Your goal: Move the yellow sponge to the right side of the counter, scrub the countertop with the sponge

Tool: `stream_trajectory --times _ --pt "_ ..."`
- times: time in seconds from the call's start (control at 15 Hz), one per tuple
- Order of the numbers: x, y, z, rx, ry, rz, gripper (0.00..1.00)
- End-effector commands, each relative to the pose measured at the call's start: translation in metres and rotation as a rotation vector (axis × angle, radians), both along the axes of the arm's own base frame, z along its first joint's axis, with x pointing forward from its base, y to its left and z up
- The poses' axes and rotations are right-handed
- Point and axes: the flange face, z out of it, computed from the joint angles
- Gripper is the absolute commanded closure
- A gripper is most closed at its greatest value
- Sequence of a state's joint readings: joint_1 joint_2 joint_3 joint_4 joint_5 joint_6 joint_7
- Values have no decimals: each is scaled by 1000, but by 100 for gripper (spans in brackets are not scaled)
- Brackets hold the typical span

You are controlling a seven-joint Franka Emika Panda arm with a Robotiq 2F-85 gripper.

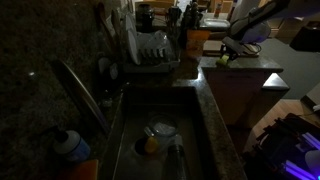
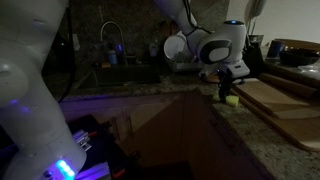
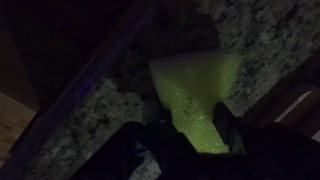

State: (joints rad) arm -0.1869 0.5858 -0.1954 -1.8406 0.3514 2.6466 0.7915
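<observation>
The yellow sponge [image 3: 190, 75] lies on the speckled counter [image 3: 265, 30] close to its rounded edge. In the wrist view its near half is between my two dark fingers [image 3: 228, 125]. My gripper [image 3: 190, 125] is closing on the sponge, just above the counter. In both exterior views the sponge [image 1: 223, 60] [image 2: 232, 99] shows as a small bright patch right under the gripper [image 1: 226, 53] [image 2: 226, 88], at the corner of the counter [image 1: 250, 58] [image 2: 250, 145]. The scene is very dark.
A sunken sink [image 1: 190, 150] holds an orange-yellow lump [image 1: 150, 146] and a dish. A dish rack [image 1: 150, 50] and a faucet [image 1: 80, 85] stand behind it. Wooden boards [image 2: 280, 100] lie just beyond the sponge. The counter edge [image 3: 90, 95] drops off beside the gripper.
</observation>
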Motion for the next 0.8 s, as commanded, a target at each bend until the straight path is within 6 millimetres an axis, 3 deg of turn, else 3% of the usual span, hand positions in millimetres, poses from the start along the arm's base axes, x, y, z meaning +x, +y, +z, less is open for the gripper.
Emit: stream_trajectory --times 0.0,0.2,0.73 --pt "-14 -39 -34 -27 33 -89 83" --pt "-33 -60 -40 -44 55 -195 97" --pt "-62 -90 -43 -54 73 -447 96"
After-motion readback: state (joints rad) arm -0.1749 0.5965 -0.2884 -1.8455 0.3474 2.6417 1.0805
